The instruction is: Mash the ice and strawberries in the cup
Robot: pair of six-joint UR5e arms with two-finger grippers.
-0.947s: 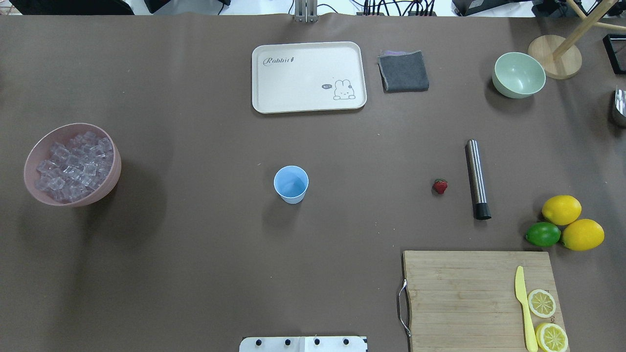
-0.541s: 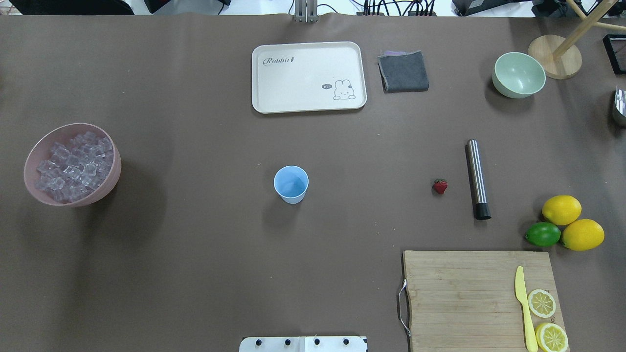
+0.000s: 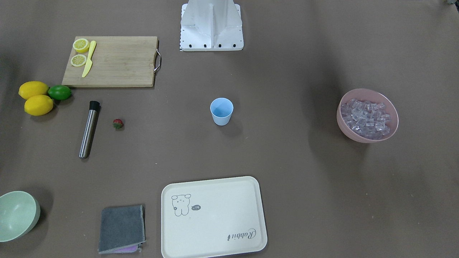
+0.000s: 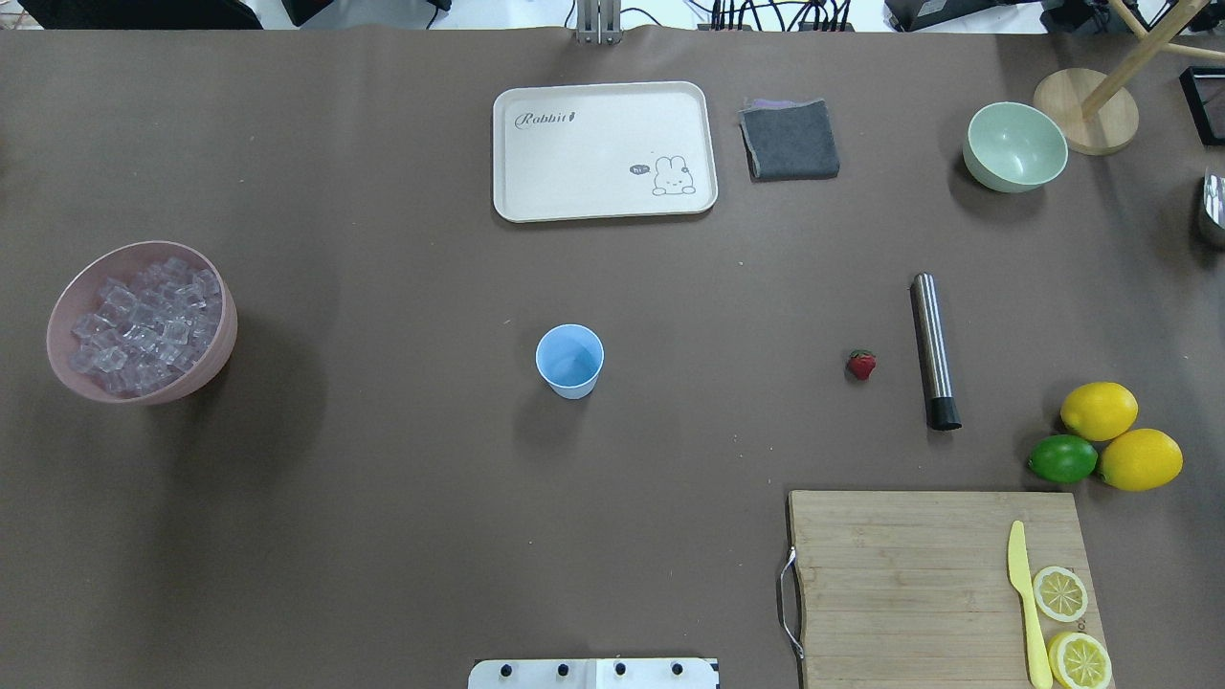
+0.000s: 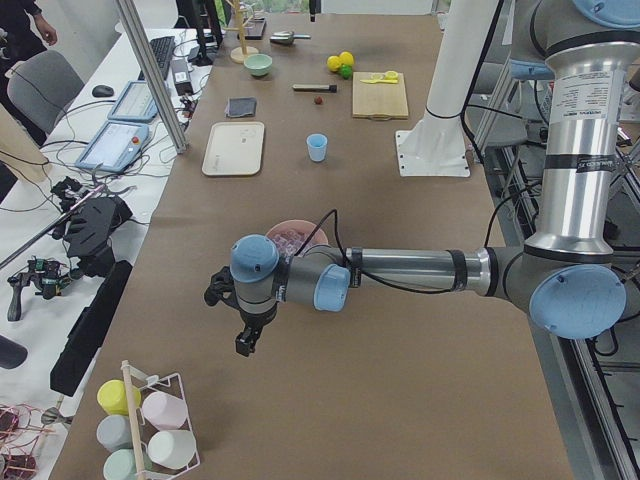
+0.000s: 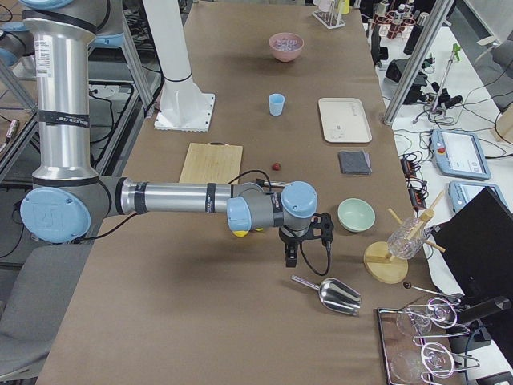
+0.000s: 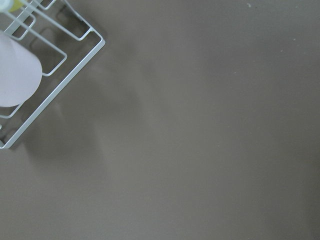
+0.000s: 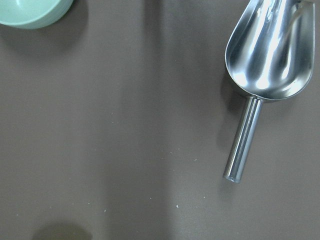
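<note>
While 1 cup [image 4: 569, 361] stands upright, 1 strawberry [image 4: 861, 365] lies near 1 muddler [image 4: 933, 344].

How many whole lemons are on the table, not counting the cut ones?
2. The far lemon and the near lemon sit clustered beside the green lime, off the cutting board's far right corner. None looks hidden.

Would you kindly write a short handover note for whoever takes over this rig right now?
Left pincer: over bare table, far from the task's things; open or shut unclear.
Right pincer: near the metal scoop; open.
The cup stands empty mid-table. The strawberry lies beside the steel muddler. The ice fills the pink bowl.
Done: nothing.
Left: load ice and strawberry into the cup, then mash.
</note>
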